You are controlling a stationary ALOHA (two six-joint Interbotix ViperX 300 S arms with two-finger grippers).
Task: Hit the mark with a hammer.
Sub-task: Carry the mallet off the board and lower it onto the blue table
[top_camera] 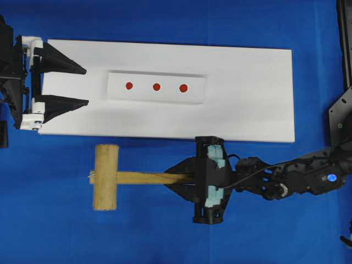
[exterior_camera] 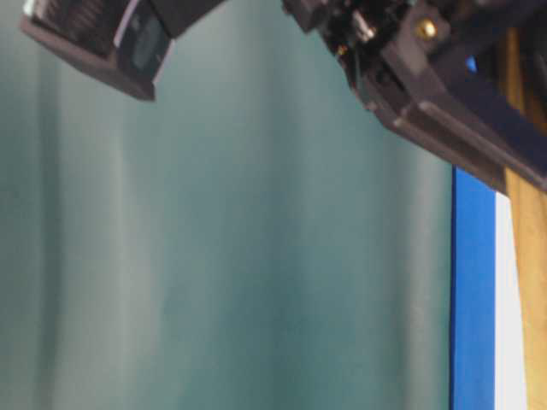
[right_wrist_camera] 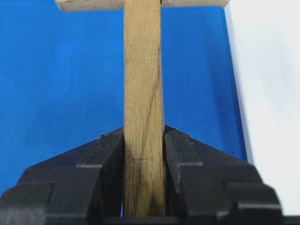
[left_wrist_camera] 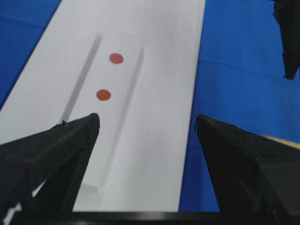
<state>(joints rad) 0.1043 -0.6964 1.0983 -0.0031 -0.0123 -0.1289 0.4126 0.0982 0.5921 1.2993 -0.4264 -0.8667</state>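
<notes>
Black jaws of the right gripper pinch the handle of the hammer, a pale wooden mallet with a thick round head, over the blue cloth just beside the white board. Its head points left. Three red marks sit on a raised white strip. The hammer appears grasped but unswung; next, its head must travel over a mark and drop. The left gripper stands wide and empty.
</notes>
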